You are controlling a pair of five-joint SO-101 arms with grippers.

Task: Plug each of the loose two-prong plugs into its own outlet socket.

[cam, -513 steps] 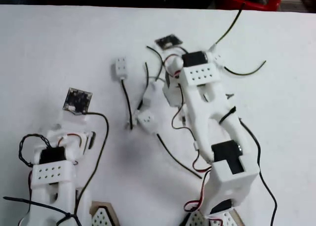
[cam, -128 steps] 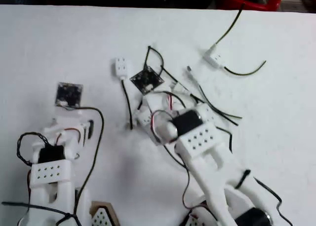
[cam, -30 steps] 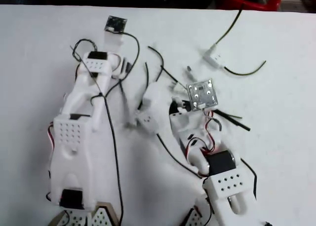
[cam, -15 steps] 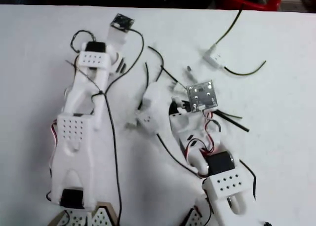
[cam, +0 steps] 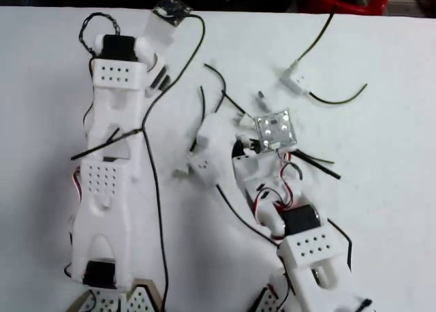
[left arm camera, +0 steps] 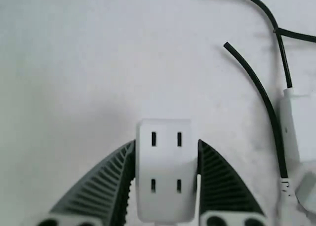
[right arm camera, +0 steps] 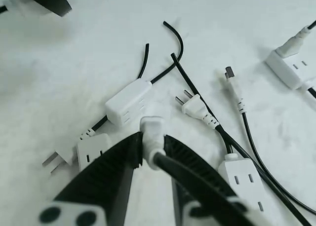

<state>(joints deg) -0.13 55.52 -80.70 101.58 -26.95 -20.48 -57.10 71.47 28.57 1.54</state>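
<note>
Here, left gripper (left arm camera: 166, 143) near table edge (cam: 68, 9)

White table (cam: 385, 189), loose plugs (right arm camera: 196, 106), outlet blocks (right arm camera: 129, 101), cords (right arm camera: 175, 38) apparently tangled

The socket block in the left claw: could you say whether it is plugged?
Unplugged: the socket block, gripped by the left claw, shows bare slots.

A: Where's the left arm (cam: 109, 155)?
B: Stretched to the far left, left gripper (left arm camera: 166, 144) clamped on a socket block (left arm camera: 165, 171).
A: And the right arm (cam: 306, 247)?
B: Folded near the middle, right gripper (right arm camera: 153, 139) pinching a plug (right arm camera: 149, 126).
</note>
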